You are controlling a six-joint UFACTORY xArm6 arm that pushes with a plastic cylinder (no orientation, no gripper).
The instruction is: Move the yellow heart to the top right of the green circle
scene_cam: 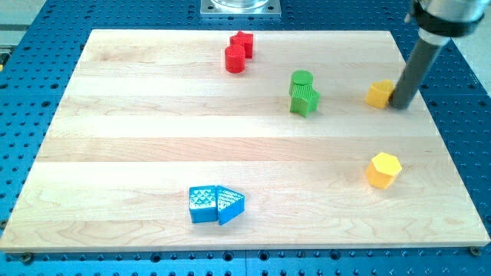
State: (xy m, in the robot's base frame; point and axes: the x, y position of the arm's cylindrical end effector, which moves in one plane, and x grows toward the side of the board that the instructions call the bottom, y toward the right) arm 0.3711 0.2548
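Observation:
The yellow heart (379,94) lies at the view's right, upper part of the board. My tip (400,104) touches or nearly touches its right side. The green circle (301,79) stands left of the heart, with a green star (304,100) pressed against its lower side. The heart is roughly level with the green star, to the right of the circle.
A yellow hexagon (383,169) lies at the lower right. A red star (242,42) and a red cylinder (235,59) sit together at the top middle. Two blue blocks (216,205) lie side by side at the bottom. The wooden board (153,130) rests on a blue perforated table.

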